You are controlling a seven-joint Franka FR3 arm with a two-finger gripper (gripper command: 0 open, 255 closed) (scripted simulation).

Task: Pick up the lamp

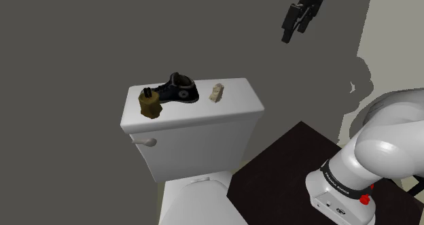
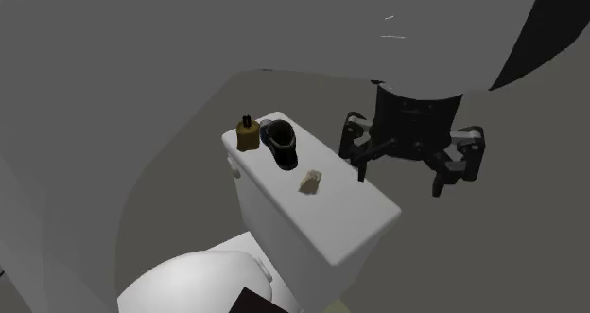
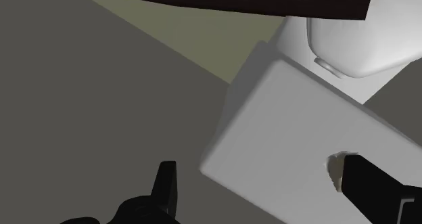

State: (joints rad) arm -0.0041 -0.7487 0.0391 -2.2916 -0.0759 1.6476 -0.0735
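A white toilet tank (image 1: 231, 109) stands against a grey wall, and three small things sit on its flat lid. The lamp (image 1: 149, 103), a squat brown-yellow thing with a dark top, stands upright at the end of the lid on the shoulder view's left, above the flush handle (image 1: 145, 142). Just beside it lies a black high-top shoe (image 1: 178, 90) with a dark sole, its toe toward the lamp. Farther along the lid, apart from the shoe, stands a small beige object (image 1: 217, 93).

The black gripper (image 1: 292, 33) hangs in the air high above and beyond the tank's other end, well apart from the lamp. Its fingers are spread wide and hold nothing. The white arm (image 1: 380, 145) rises from the dark-topped stand (image 1: 285, 166) at the shoulder view's lower right.

In the second exterior view the tank (image 2: 350, 217) runs diagonally. The lamp (image 2: 248, 134) is at its far end, with the shoe (image 2: 281, 143) next to it and the beige object (image 2: 309, 181) nearer the middle. The gripper (image 2: 398, 183) hovers beside the tank, both fingers splayed outward. The rounded white toilet lid (image 2: 189, 281) shows below.

In the wrist view the gripper (image 3: 259, 163) looks down on the tank (image 3: 284, 135). The beige object (image 3: 333, 170) peeks out beside one of the fingers (image 3: 368, 183), not between them
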